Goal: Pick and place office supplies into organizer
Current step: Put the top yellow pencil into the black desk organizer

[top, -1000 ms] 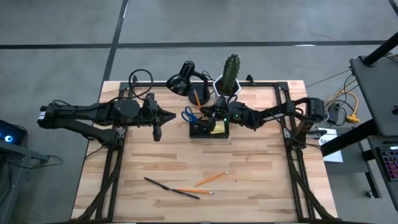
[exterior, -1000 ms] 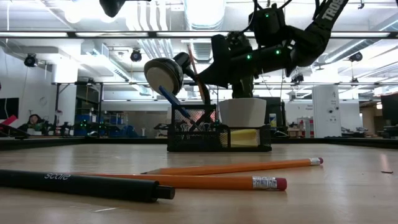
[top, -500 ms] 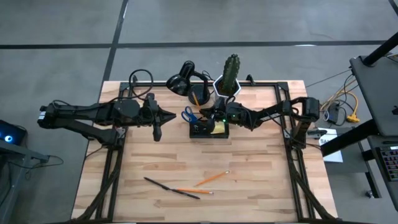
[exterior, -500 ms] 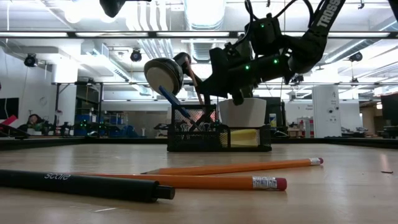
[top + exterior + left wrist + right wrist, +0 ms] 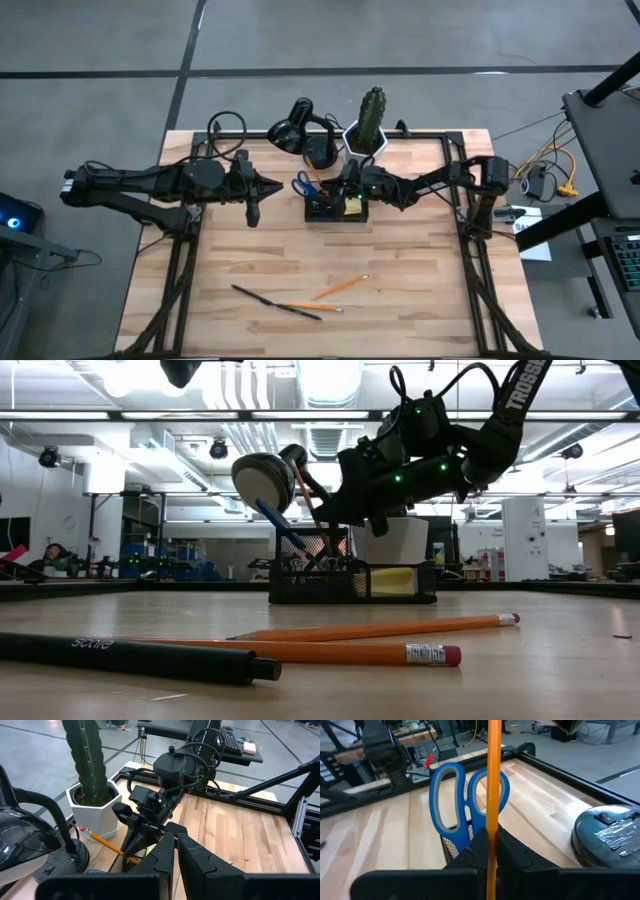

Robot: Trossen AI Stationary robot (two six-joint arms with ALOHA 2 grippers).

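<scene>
The organizer (image 5: 336,208), a black mesh tray, sits near the middle of the surface's (image 5: 400,290) far half, in front of the white cactus pot (image 5: 366,139) and the black desk lamp (image 5: 292,131). Blue-handled scissors (image 5: 465,802) stand upright in its left compartment, and a yellow sticky-note pad (image 5: 393,581) fills the right one. The right gripper (image 5: 346,182) hangs just over the organizer with its fingers clamped on an orange pencil (image 5: 493,795), which tilts up and away beside the scissors. The left gripper (image 5: 253,213) hovers well to the left of the organizer, fingers pressed together and holding nothing. Toward the near edge lie two more orange pencils (image 5: 340,288) and a thin dark pen (image 5: 275,301), one of the pencils touching the pen.
</scene>
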